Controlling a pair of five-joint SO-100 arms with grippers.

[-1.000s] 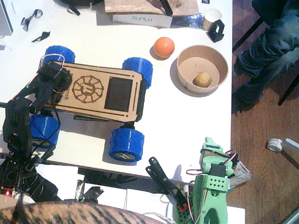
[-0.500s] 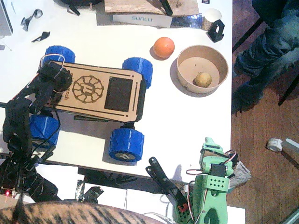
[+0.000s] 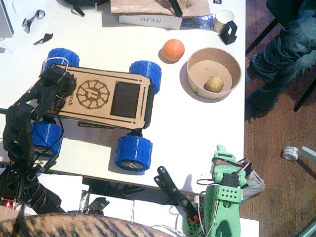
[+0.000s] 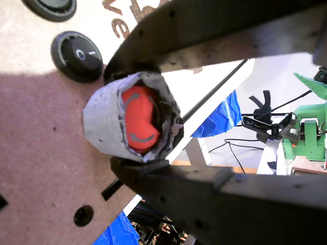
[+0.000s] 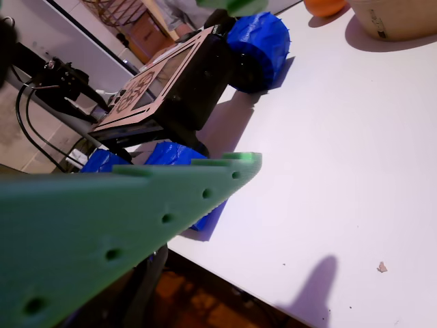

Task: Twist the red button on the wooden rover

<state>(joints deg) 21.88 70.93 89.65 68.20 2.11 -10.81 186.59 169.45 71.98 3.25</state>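
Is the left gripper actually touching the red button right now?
Touching. In a wrist view the left gripper has both black jaws pressed against the grey ring around the red button on the wooden rover, with no gap showing.

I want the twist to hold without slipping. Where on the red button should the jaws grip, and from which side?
Grip the red button across its round silvery collar, coming straight down onto the wooden rover. It stands up from the flat deck, so only its curved sides offer opposing faces. The left gripper already closes there.
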